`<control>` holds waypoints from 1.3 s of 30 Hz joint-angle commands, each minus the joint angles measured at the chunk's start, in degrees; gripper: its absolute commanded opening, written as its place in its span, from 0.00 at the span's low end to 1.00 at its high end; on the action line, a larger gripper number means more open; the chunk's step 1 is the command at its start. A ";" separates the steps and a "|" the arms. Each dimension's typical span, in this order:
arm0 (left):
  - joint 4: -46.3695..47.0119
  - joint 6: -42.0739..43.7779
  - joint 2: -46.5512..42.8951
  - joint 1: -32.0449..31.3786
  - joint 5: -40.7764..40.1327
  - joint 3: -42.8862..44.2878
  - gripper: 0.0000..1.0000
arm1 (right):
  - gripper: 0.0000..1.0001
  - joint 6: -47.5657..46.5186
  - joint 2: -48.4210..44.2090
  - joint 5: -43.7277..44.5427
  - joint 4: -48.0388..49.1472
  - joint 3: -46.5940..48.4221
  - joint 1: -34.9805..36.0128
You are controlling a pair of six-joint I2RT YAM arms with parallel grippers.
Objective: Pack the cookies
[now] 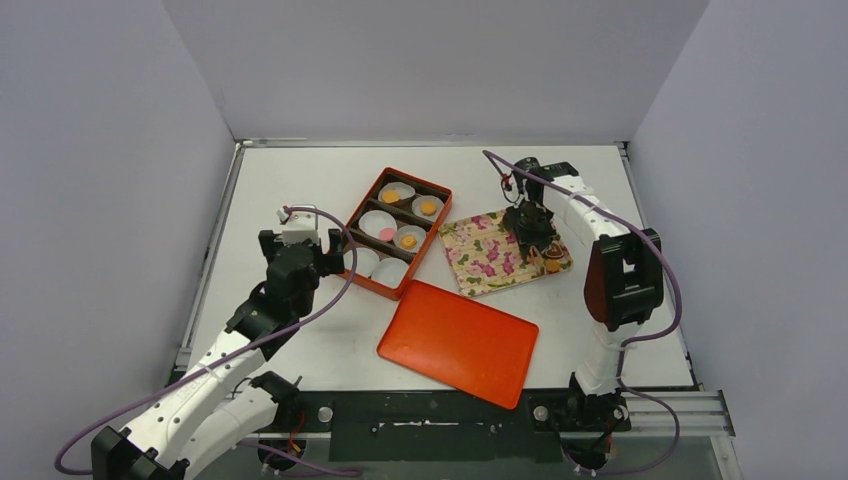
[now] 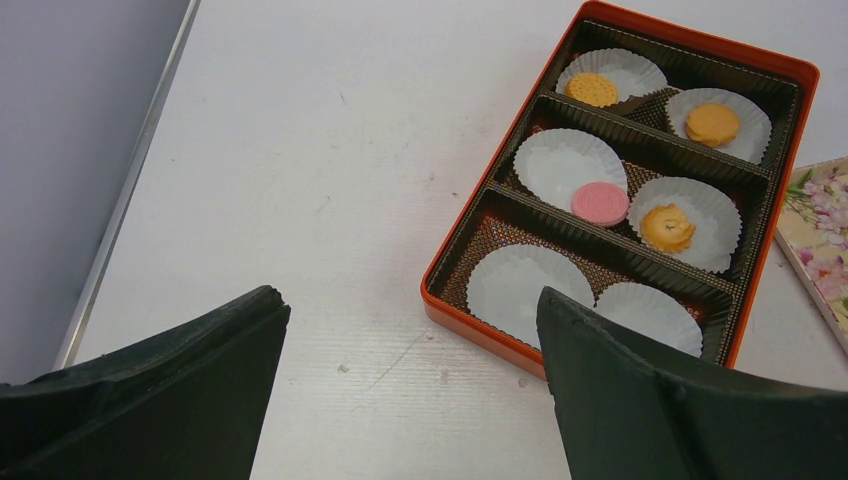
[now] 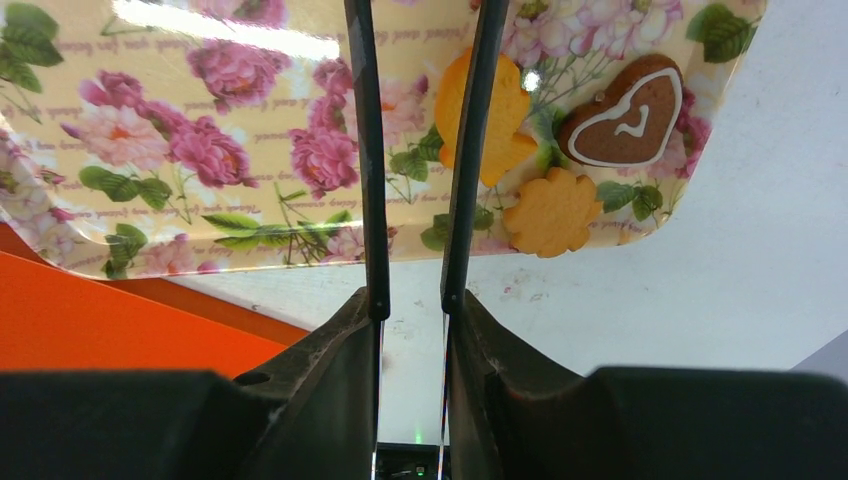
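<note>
Left arm: left tool (image 2: pixel 405 300) has its fingers wide apart with nothing between them. It hangs over the white counter (image 2: pixel 330 150), just off the near-left corner of the orange box (image 2: pixel 480 328).

Right arm: right tool (image 3: pixel 420 60) is down over the floral tray (image 3: pixel 200 200). Its thin fingers stand a narrow gap apart and the tray print shows through the gap. The tips run off the top of the wrist view, so I cannot tell if it is clamped on anything.

Box: white paper cups (image 2: pixel 520 285) in three rows of two.
- Far row: dotted yellow cookie (image 2: pixel 592 89) in the left cup, smooth orange cookie (image 2: pixel 712 123) in the right cup.
- Middle row: pink cookie (image 2: pixel 600 203) on the right edge of the left cup, beside the right cup. Swirled yellow cookie (image 2: pixel 668 227) in the right cup.

Tray: three cookies bunched at one corner, the one toward the right arm's base in the top view.
- Partly hidden orange cookie (image 3: pixel 505 110): the finger on the right of the wrist view crosses in front of it, and its left edge shows in the gap.
- Brown heart cookie (image 3: pixel 630 115), with a white icing outline, sits just right of that one.
- Flower-shaped orange cookie (image 3: pixel 552 212) sits just below both, by the tray rim.

The tray sits just right of the box. The orange lid (image 1: pixel 458 342) lies flat on the counter in front of both, close to each.
</note>
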 commanded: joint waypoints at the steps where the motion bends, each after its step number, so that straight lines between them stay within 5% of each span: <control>1: 2.80 0.50 -0.46 -0.09 0.42 0.09 0.93 | 0.10 0.92 -2.18 0.38 -0.67 3.43 1.82; 18: 2.47 0.06 0.76 -0.03 -0.78 0.35 0.93 | 0.09 4.76 -7.09 0.19 -1.91 10.20 16.90; 39: 0.37 -2.46 -1.26 1.15 -7.62 0.55 0.93 | 0.09 7.42 -0.83 -0.74 -0.97 14.23 35.89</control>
